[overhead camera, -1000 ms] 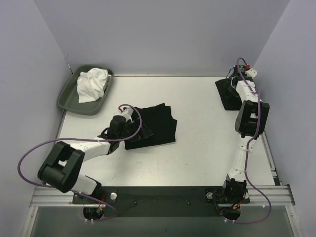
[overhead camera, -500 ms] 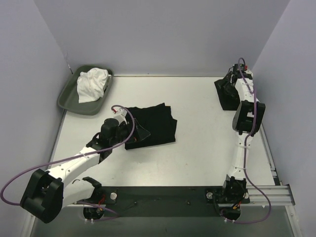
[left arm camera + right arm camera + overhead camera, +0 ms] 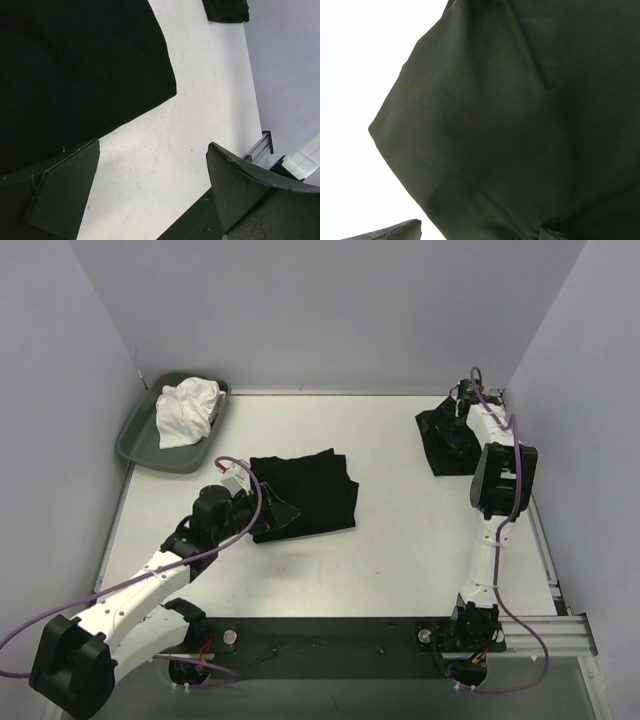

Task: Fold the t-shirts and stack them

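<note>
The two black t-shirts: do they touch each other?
Apart. The top external view shows bare table between the middle t-shirt and the far-right t-shirt.

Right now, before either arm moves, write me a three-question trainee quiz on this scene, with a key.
1. True or false: the left gripper is shut on the mid-table black shirt.
2. What lies in the grey-green tray? A) a crumpled white cloth B) a black shirt C) a blue box
3. Count: how many black shirts lie on the table?

Key:
1. False: its jaws stand open with nothing between them, beside the shirt's edge.
2. A.
3. Two: the mid-table one and the far-right black shirt.
</note>
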`<state>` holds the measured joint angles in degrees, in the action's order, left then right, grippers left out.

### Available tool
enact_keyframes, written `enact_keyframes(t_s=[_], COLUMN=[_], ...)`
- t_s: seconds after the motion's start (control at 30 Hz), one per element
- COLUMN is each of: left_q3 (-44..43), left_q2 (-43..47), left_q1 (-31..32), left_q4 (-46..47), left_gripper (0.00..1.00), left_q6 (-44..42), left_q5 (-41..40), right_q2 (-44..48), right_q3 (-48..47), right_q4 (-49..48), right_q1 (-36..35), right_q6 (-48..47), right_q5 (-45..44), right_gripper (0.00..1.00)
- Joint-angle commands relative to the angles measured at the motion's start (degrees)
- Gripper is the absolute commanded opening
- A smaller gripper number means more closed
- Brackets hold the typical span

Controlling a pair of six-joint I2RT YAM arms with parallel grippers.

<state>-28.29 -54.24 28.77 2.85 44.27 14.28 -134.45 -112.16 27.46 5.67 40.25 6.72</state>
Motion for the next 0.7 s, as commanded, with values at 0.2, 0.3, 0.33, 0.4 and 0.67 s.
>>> enact_keyframes(t_s=[0.2, 0.3, 0.33, 0.4, 0.67], left_q3=[1.4, 1.05, 0.87, 0.78, -0.44], left_q2=[8.62, 10.46, 10.99, 12.13, 13.19], left_q1=[0.58, 0.76, 1.02, 1.11, 4.35], left_q4=[-2.76, -6.01, -6.54, -6.98, -7.25], left_gripper=[0.97, 0.97, 0.97, 0.97, 0.97], left_q6=[1.87, 1.43, 1.43, 1.61, 2.66], left_q5=[-0.92, -1.89, -2.06, -2.33, -4.17], right_q2=[19.03, 25.8, 29.21, 32.92, 55.94], right_q3=[35.9, 45.67, 47.89, 52.46, 66.36], right_q4=[-4.07, -6.45, -6.63, -7.6, 3.28], right_q1=[-14.89, -20.33, -22.52, -24.73, -31.25], right_q6=[0.53, 0.18, -0.08, -0.43, -0.62], right_q5=[0.84, -1.44, -3.1, -4.69, -23.46], right_gripper=[1.0, 1.0, 1.0, 1.0, 1.0])
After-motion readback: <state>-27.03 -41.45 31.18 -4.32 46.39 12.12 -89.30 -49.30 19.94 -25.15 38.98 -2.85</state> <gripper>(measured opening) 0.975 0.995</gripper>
